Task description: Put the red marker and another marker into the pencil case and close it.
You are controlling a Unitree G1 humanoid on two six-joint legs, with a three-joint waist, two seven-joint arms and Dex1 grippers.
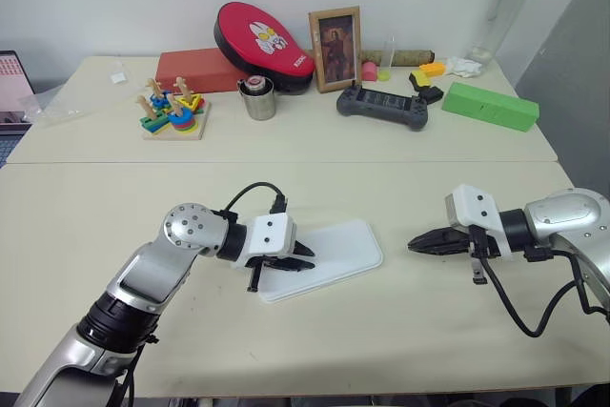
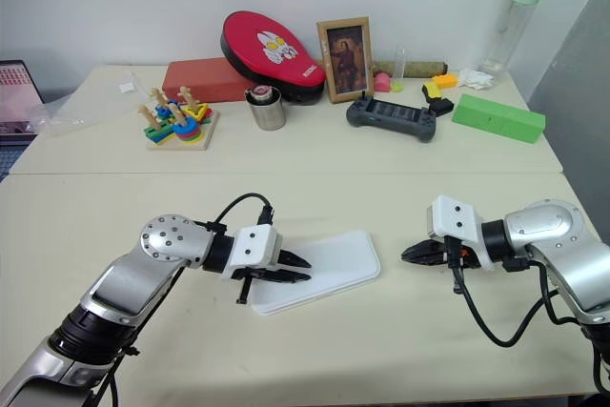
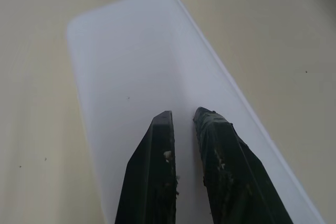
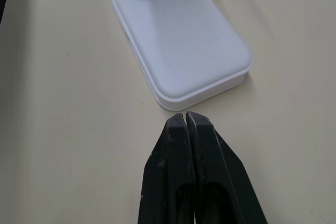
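The flat white rectangular pencil case (image 1: pixel 329 256) looks like smooth, matt plastic; the pale beige table (image 1: pixel 400 331) beneath it is smooth with faint specks.

One pencil case (image 1: pixel 329 256), two end effectors (image 1: pixel 303 256) (image 1: pixel 416 244).

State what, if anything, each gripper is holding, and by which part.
Nothing is held. The left gripper, fingers slightly apart, is over the closed pencil case lid with nothing between them. The right gripper is shut and empty, apart from the case.
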